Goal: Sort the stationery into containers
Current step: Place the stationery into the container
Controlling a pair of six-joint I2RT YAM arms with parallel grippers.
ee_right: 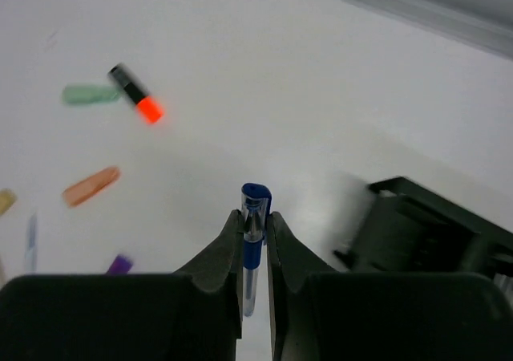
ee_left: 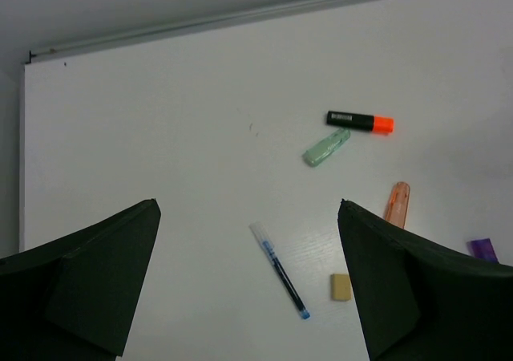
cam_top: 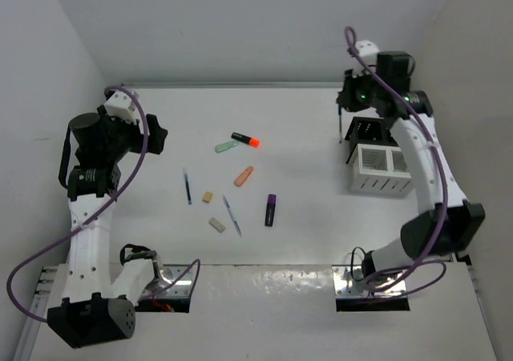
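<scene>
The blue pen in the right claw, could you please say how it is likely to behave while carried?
The blue pen looks stiff and light, so sag seems unlikely. Pinched by the right claw near its cap, its smooth barrel might swivel or slip.

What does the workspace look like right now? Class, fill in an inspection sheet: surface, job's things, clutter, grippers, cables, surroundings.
Surface: white table, smooth.
Job's things: lying loose, left blue pen, middle blue pen, black-orange highlighter, mint highlighter, orange highlighter, purple highlighter, upper eraser, lower eraser; white box and black organiser stand right.
Clutter: nothing seen.
Grippers: left gripper open, empty; right gripper, fingers shut on held blue pen, beside the organiser.
Cables: purple cable along each arm.
Surroundings: grey walls.
</scene>
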